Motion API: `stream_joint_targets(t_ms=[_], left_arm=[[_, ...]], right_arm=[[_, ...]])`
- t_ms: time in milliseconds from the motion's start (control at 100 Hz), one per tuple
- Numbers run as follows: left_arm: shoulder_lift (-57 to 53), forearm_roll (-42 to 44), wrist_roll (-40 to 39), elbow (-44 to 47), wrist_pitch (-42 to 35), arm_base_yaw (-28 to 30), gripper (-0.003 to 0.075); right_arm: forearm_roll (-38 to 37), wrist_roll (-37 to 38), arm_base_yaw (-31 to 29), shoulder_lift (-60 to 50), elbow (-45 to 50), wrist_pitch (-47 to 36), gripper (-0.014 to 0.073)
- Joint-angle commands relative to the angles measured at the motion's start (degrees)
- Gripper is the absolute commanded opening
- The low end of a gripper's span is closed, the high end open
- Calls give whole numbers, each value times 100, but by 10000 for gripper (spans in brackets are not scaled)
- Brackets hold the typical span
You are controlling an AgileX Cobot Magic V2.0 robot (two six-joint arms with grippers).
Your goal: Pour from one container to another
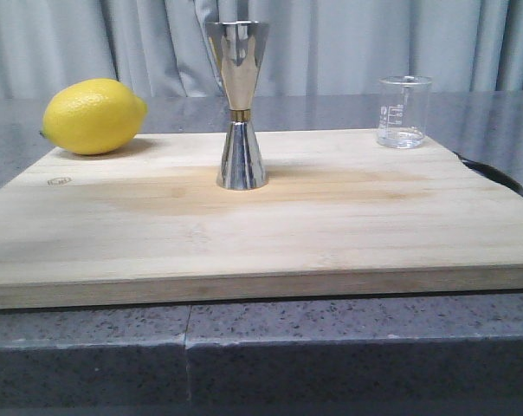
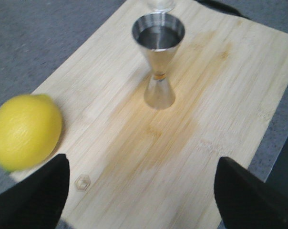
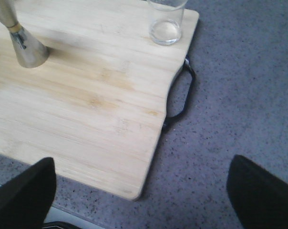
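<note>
The clear glass beaker [image 1: 403,111] with white marks stands upright at the back right corner of the wooden board [image 1: 261,234]; the right wrist view shows the beaker [image 3: 166,23] too. The steel jigger [image 1: 240,104] with its gold waist band stands upright mid-board, and the jigger [image 2: 159,57] shows liquid in its top cup in the left wrist view. My left gripper [image 2: 143,193] is open above the board's near left part, nothing between its fingers. My right gripper [image 3: 141,188] is open over the board's near right corner, well short of the beaker. Neither gripper shows in the front view.
A yellow lemon [image 1: 94,115] lies at the board's back left corner, close to my left gripper's finger [image 2: 36,200]. A black handle [image 3: 182,95] sticks out from the board's right edge. Grey speckled counter [image 3: 239,95] surrounds the board; curtains hang behind.
</note>
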Motion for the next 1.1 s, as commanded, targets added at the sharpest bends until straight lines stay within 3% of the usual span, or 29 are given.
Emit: stream_joint_targets(t_ms=[0, 180, 320, 490, 660, 730, 820, 970, 1090], left_arm=[[-510, 788, -1259, -162, -41, 19, 572], [-1210, 2344, -3364, -162, 435, 19, 566], [-1764, 3268, -4512, 25, 563, 19, 566], [-2435, 3747, -5179, 478, 525, 19, 565], [-2807, 3747, -5206, 757, 359, 19, 565], [-2817, 3747, -5206, 779, 359, 19, 558], [-2817, 3747, -5206, 779, 331, 19, 506], [-2817, 3747, -5206, 779, 316, 19, 327], [-2817, 3747, -5206, 779, 302, 19, 182]], right_arm=[[-255, 227, -7, -24, -149, -106, 638], [-366, 504, -7, -139, -149, 140, 638], [-395, 709, -7, -516, -149, 81, 638], [-587, 1021, -7, -1061, -149, 0, 638], [-625, 1057, -7, -1308, -149, 19, 629], [-625, 1057, -7, -1317, -149, 43, 565], [-625, 1057, -7, -1317, -149, 63, 399], [-625, 1057, -7, -1317, -149, 63, 107], [-625, 1057, -7, -1317, -149, 63, -32]])
